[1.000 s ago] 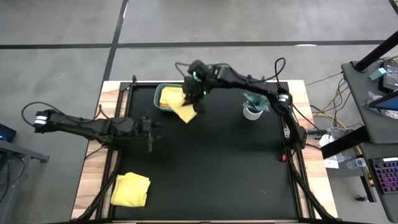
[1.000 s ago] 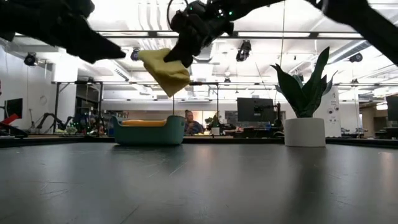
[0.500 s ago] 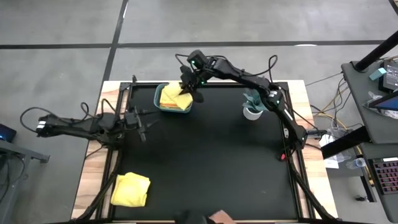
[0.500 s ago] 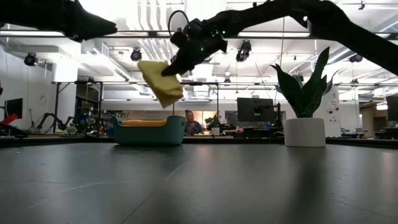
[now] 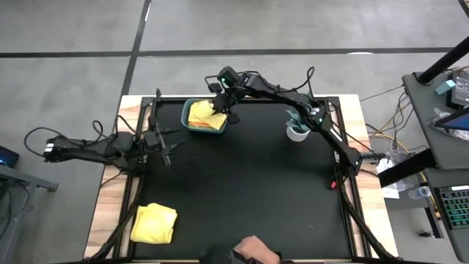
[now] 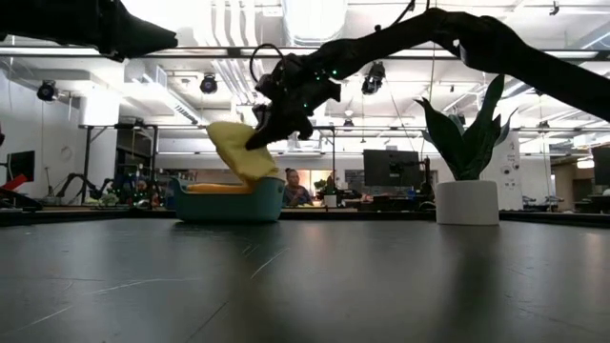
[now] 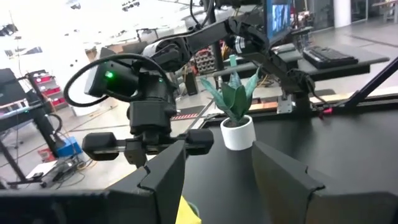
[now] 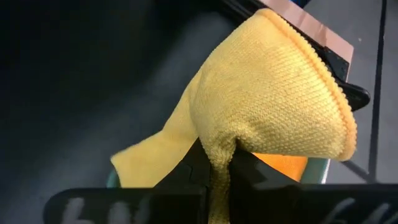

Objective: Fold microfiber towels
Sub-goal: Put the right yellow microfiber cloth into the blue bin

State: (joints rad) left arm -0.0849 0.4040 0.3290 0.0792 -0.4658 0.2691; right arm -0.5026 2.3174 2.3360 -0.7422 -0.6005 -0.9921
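The black table (image 5: 249, 191) fills the middle of the high view, and the teal bin (image 5: 192, 126) at its far edge serves as the landmark. The right arm reaches across the table to that bin, and the right gripper (image 5: 220, 105) hangs just above the bin's right half, its fingers pressed together on a pinch of a yellow microfiber towel (image 6: 238, 151). A second ago this towel swung in the air clear of the bin, out over the table on the near side; now it has been carried back, and its lower end touches or dips into the bin, draped over an orange towel (image 6: 221, 189) already lying inside. The right wrist view shows the yellow cloth bunched between the fingers with orange showing beneath it.

The left arm has drawn away from the bin toward the table's left edge over the same second. The left gripper (image 5: 163, 143) now sits well to the near left of the bin, its fingers spread apart and holding nothing.

A folded yellow towel (image 5: 154, 223) rests far from the bin, at the near left corner of the table. A small potted plant (image 5: 297, 126) stands to the right of the bin.

The return of the cloth to the bin suggests the right arm is putting it down or regrasping it rather than laying it out flat, so this towel's fold has not begun.
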